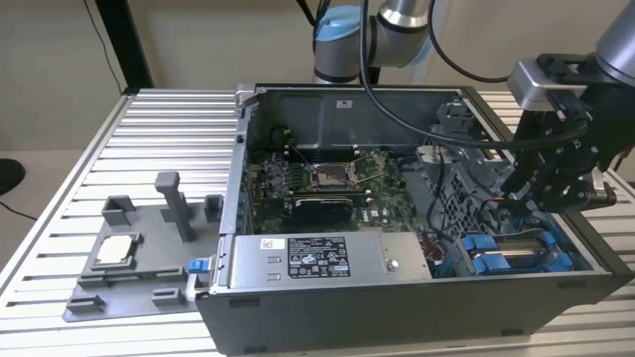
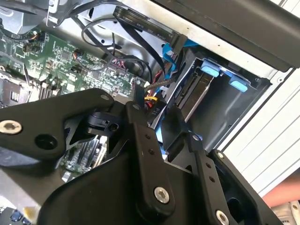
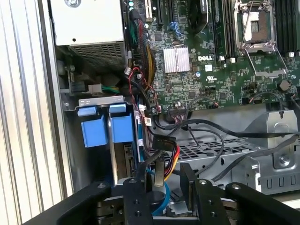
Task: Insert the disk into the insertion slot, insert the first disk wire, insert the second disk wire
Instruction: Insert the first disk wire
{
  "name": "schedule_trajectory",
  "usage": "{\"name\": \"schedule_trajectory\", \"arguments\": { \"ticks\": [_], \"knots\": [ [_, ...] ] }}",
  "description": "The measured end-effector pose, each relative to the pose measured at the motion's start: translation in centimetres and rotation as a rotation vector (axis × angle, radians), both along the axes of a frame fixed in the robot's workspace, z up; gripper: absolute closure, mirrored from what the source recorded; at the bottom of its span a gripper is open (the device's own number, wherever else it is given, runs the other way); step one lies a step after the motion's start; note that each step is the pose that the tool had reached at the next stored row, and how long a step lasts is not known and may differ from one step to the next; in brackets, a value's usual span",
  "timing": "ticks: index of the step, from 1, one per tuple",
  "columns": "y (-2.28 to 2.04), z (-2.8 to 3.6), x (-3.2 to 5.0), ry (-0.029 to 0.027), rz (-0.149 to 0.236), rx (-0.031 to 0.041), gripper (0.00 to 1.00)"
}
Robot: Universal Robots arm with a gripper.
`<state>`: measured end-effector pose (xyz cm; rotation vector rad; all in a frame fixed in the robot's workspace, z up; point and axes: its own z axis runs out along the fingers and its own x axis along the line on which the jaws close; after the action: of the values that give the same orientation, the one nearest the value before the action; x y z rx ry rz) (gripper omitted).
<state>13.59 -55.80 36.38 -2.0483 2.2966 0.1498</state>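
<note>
Open computer case (image 1: pixel 397 316) on slatted table (image 1: pixel 169 134); motherboard (image 1: pixel 382 175), power-supply box (image 1: pixel 328 256) inside; grey fixture (image 1: pixel 149 256) beside.

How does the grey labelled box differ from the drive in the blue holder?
The power-supply box is grey with a black-and-white label; the disk is silver in a bright blue carrier. The box lies flat, label up; the disk stands on edge in the insertion slot. The box looks bigger than the disk. Both sit inside the open computer case.

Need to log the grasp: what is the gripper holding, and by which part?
Cannot tell: the gripper is right at the wire connector, but no grip on it shows.
</note>
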Motion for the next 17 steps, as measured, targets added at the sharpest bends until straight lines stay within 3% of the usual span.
{"name": "schedule_trajectory", "arguments": {
  "ticks": [17],
  "knots": [
    [0.09, -0.15, 0.0, -0.0003, 0.0, 0.0038, 0.0]
  ]
}}
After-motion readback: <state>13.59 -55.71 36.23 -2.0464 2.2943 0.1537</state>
